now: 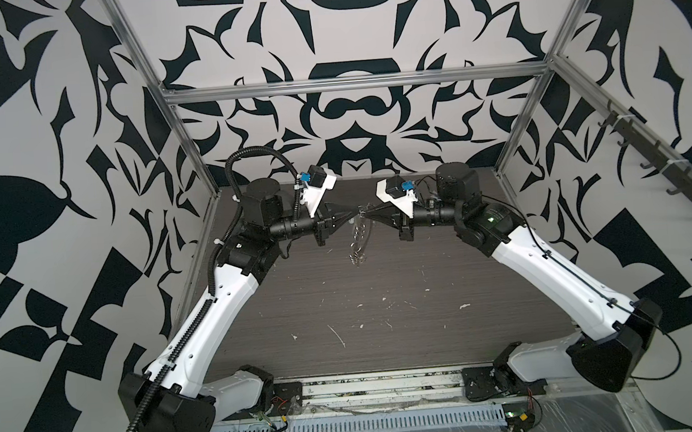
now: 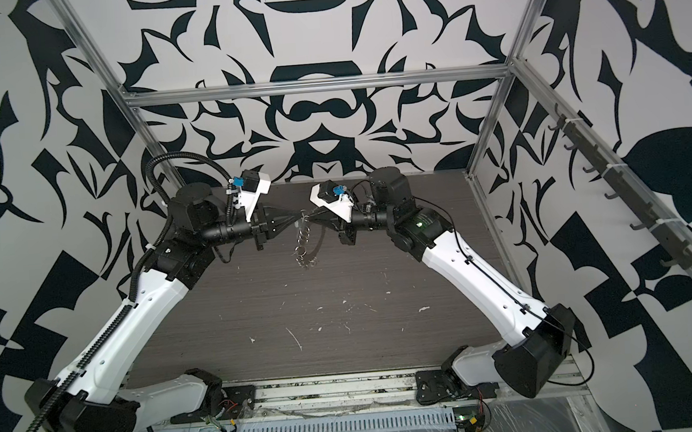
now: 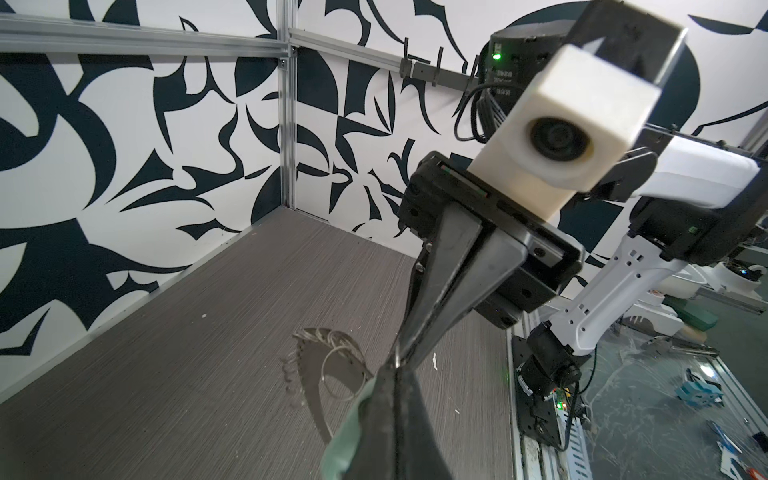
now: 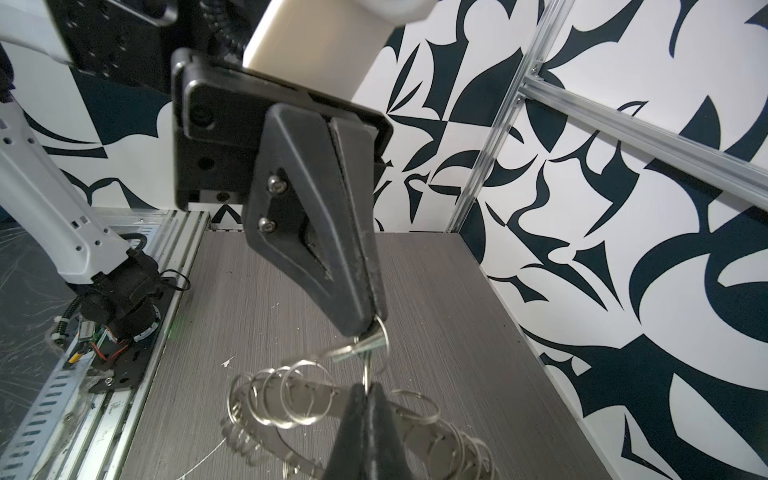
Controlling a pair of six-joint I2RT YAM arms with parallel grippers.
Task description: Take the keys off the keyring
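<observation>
Right gripper (image 4: pixel 365 390) and left gripper (image 4: pixel 372 326) both pinched the keyring (image 4: pixel 307 395) above the bench (image 4: pixel 436 291). Many rings (image 4: pixel 351 352) looked still attached.

We list a grey wood-grain table (image 1: pixel 386 339); behind it, an aluminium crossbar (image 1: pixel 352 84); along its near edge, a slotted cable duct (image 1: pixel 371 426); to its right, a hook rail (image 1: pixel 661 163); around it, patterned walls (image 1: pixel 40 163).

Keyring (image 4: pixel 309 395) shiny metal; table (image 1: pixel 385 327) matt grey woodgrain, scuffed.
</observation>
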